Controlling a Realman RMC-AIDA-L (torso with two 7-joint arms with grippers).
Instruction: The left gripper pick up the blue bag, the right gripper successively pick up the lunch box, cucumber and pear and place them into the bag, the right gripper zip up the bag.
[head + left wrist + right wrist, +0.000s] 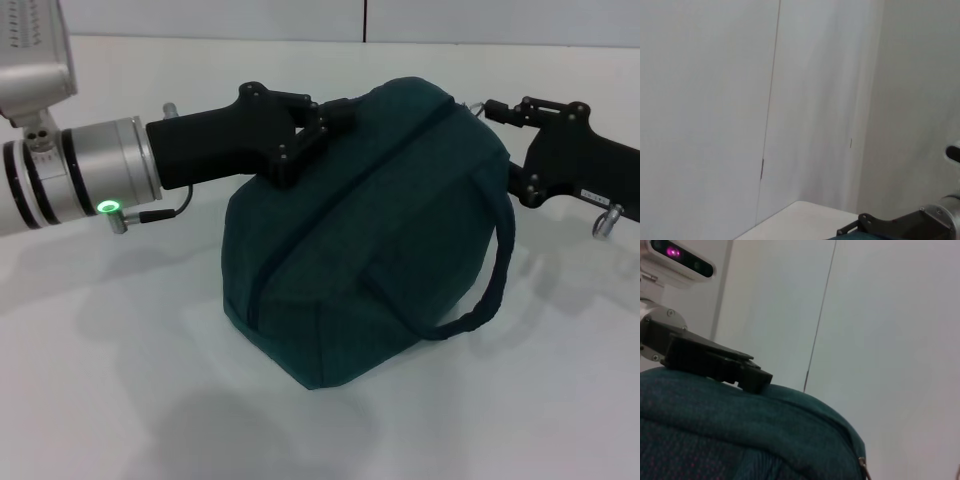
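The blue bag (370,230) sits bulging on the white table, and its long zipper (330,220) runs closed from the lower left to the upper right end. My left gripper (335,115), green ring lit on its wrist, is shut on the bag's top on the far side of the zipper; the right wrist view shows it as a black block (720,365) on the fabric (740,435). My right gripper (485,108) is at the zipper's upper right end, where the metal ring pull (863,467) shows. The near handle (490,290) hangs loose. Lunch box, cucumber and pear are out of view.
The white table (120,400) lies around the bag, with a pale wall (300,20) behind it. In the left wrist view there is mostly wall, a table corner (805,220) and a black gripper linkage (880,225).
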